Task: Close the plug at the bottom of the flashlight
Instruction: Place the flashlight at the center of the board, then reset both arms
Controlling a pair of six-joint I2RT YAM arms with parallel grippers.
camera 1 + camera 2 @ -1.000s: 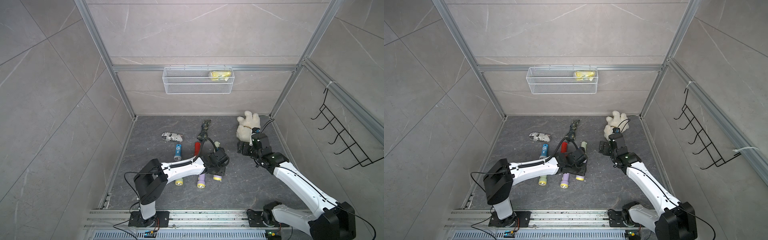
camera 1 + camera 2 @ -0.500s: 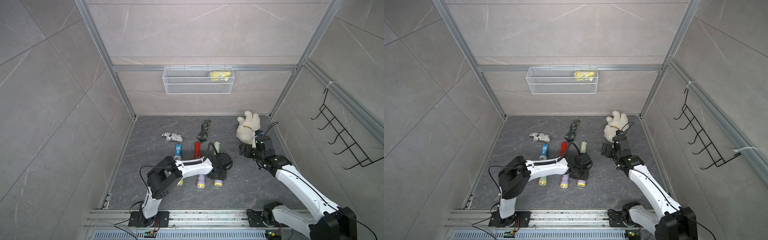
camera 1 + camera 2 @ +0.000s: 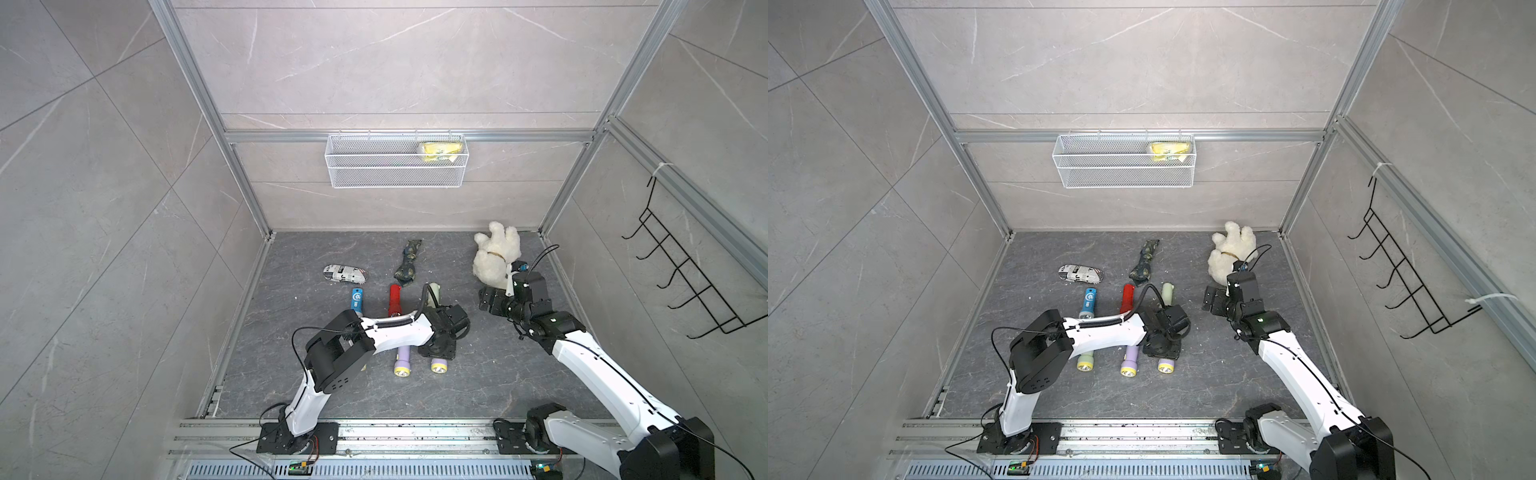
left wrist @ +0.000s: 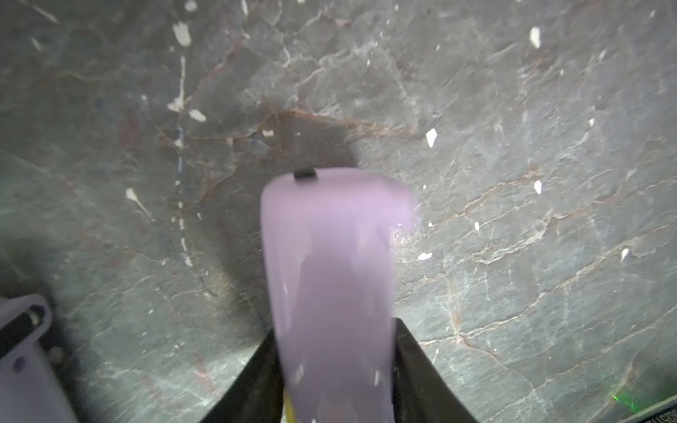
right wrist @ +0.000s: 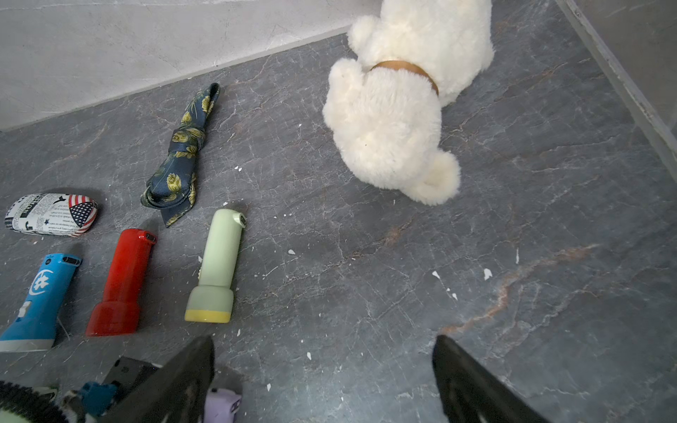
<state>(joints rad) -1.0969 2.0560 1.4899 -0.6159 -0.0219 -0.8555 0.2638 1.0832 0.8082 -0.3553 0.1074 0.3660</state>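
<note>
The lilac flashlight (image 4: 329,256) is being set down on the grey stone-pattern floor (image 3: 478,386), its tail end still raised, about midway between the left and right edges and nearer the front edge, with its yellow head pointing to the front edge. A small dark tab (image 4: 304,174) shows at its tail end; motion blur hides whether it is seated. The left gripper (image 4: 335,329) is lowered over the body, with one black finger (image 4: 412,351) on each side and close against it; whether the fingers clamp it cannot be told. Just beside it toward the left edge lies a second lilac flashlight (image 3: 402,362), then a green-bodied flashlight (image 3: 1085,360) partly under the left arm. Behind these, a blue flashlight (image 3: 356,300), a red flashlight (image 3: 394,300) and a pale green flashlight (image 3: 434,293) form a second row. The right gripper (image 5: 322,344) hovers near the right edge, fingers wide apart, holding nothing. A white plush toy (image 3: 496,257) sits near the back right corner.
</note>
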